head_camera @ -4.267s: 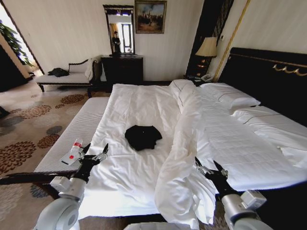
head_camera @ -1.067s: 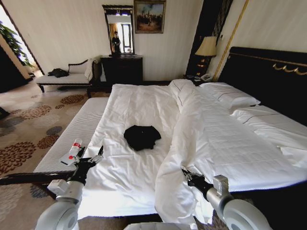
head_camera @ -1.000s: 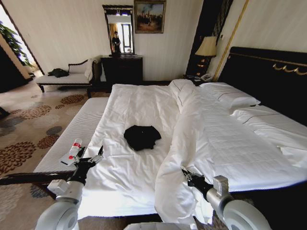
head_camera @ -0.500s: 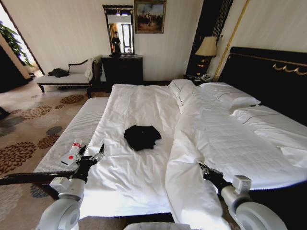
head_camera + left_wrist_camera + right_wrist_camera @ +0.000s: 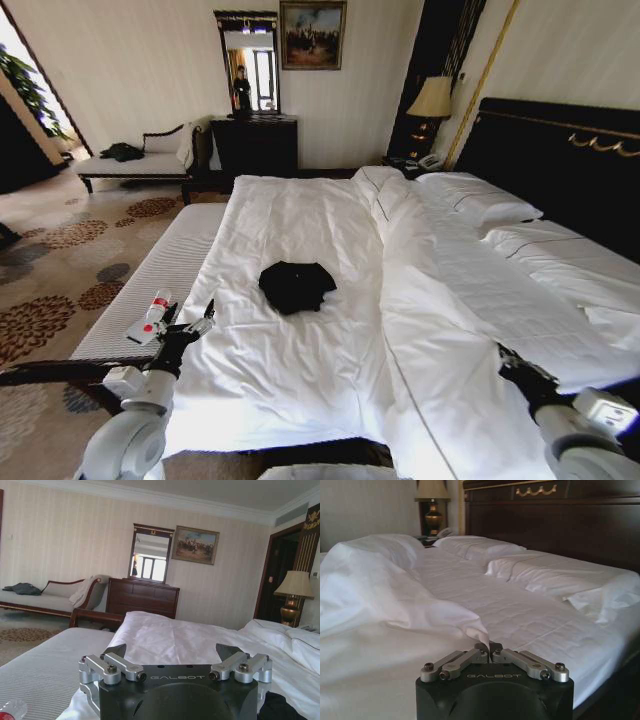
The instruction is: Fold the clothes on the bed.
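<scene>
Though crumpled, clothes (image 5: 297,285) beyond left claw (image 5: 190,322).

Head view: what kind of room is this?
Likely a hotel bedroom: a double bed with a tall dark headboard, a bedside lamp, and a dresser with a mirror on the far wall.

Dark dresser (image 5: 255,143) (mirror (image 5: 248,62) above)

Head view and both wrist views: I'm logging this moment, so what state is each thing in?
T-shirt: crumpled, unfolded, on the bed.
Duvet: pinched at its edge.
Left end effector: open, at the bed's near left edge.
Right end effector: shut on the duvet.
Lamp: cannot tell.
</scene>
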### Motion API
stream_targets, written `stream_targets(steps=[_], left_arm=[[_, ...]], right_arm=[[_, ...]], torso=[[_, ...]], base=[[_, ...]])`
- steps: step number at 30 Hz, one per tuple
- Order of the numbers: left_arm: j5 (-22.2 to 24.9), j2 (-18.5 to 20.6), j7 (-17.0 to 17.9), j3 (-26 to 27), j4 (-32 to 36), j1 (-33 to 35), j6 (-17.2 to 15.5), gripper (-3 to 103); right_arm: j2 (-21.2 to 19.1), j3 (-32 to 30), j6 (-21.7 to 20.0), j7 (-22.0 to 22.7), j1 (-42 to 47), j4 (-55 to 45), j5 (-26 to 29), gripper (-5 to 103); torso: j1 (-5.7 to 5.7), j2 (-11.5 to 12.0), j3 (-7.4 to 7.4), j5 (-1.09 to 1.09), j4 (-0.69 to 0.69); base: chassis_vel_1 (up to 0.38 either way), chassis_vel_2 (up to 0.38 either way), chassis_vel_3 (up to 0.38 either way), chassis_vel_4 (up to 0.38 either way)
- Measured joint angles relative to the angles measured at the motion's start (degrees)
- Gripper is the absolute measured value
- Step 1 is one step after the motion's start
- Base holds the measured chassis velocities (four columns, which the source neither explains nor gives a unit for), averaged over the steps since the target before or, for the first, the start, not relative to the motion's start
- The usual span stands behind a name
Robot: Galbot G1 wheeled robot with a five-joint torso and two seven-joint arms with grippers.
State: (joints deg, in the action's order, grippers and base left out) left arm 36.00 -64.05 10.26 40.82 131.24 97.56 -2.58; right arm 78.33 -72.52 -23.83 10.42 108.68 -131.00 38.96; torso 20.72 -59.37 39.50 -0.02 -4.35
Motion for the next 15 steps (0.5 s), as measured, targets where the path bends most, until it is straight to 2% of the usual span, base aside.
stream_targets(steps=[6,15], left_arm=[[0.22,-0.04,0.02,-0.16,-0.88,-0.35,0.0,100],[0.63,-0.04,0.01,0.38,-1.15,-0.47,0.0,100]], right_arm=[[-0.36,-6.63,2.01,0.09,-1.91,6.69,1.87,0],[-2.35,-12.98,2.43,0.09,-5.22,16.51,3.85,0]], torso=[[0.0,0.0,0.0,0.0,0.01],[0.0,0.0,0.0,0.01,0.03]], base=[[0.0,0.0,0.0,0.0],[0.0,0.0,0.0,0.0]])
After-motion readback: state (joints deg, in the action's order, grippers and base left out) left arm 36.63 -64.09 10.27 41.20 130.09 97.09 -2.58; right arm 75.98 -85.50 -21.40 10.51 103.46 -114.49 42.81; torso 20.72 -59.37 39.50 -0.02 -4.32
